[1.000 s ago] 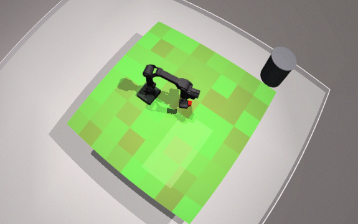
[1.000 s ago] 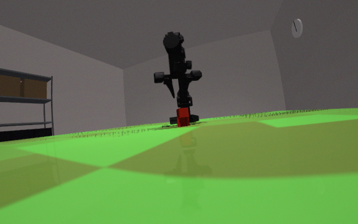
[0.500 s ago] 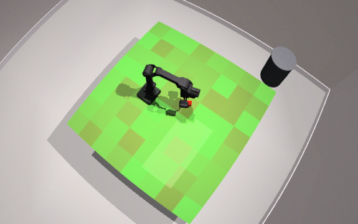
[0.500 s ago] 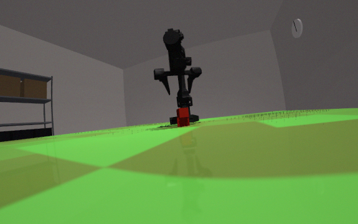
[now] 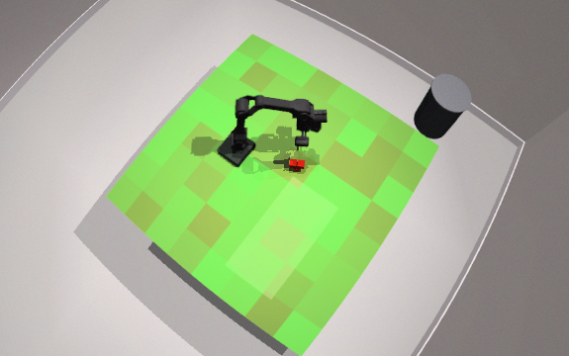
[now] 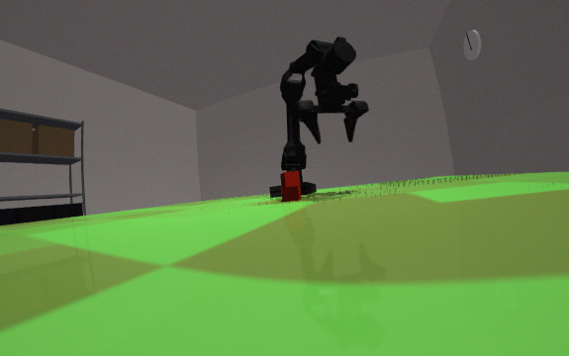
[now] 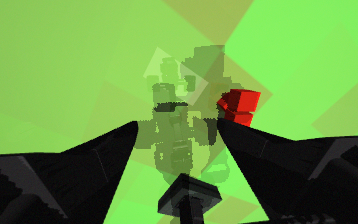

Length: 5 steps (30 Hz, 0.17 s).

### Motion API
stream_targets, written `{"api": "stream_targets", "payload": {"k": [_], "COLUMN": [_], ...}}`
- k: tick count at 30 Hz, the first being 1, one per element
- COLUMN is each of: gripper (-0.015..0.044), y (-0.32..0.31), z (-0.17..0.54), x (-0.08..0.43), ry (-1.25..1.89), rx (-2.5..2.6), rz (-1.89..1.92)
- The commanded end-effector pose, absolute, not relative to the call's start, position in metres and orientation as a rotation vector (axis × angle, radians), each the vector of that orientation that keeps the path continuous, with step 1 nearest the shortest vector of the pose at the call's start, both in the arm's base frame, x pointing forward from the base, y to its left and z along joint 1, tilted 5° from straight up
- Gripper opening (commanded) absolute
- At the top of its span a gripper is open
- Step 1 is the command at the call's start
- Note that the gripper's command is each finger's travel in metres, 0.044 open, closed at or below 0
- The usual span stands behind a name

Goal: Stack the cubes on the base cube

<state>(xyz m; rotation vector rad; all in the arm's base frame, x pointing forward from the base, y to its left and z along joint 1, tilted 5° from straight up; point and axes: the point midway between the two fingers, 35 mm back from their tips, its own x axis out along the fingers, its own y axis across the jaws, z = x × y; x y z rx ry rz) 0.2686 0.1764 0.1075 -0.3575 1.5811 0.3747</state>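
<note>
Two red cubes rest side by side on the red base cube (image 5: 296, 169): one cube (image 5: 293, 162) (image 7: 245, 101) and the other cube (image 5: 301, 163) (image 7: 239, 119). They look level and offset diagonally; the gap between them is too small to judge. In the exterior view, the red stack (image 6: 291, 179) stands upright, its cubes overlapping. My gripper (image 6: 334, 141) (image 7: 178, 123) is open and empty, well above the stack and off to its side. In the wrist view, the right finger partly hides the stack's lower side.
The arm's base (image 5: 237, 148) (image 7: 190, 195) stands near the stack on the green checkered surface (image 5: 284, 237). A dark cylinder (image 5: 437, 111) stands at the far right edge. A shelf (image 6: 27, 158) with boxes is in the background.
</note>
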Motion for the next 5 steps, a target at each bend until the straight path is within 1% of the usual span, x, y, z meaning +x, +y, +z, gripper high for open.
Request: {"api": "stream_targets", "payload": {"k": [1, 5], "gripper": [0.04, 0.04], "y": [0.1811, 0.1811], "z": [0.1064, 0.1064], "x": [0.267, 0.267], "ry": [1.591, 1.591], "rx": [-0.345, -0.345], "rz": [0.362, 0.362]}}
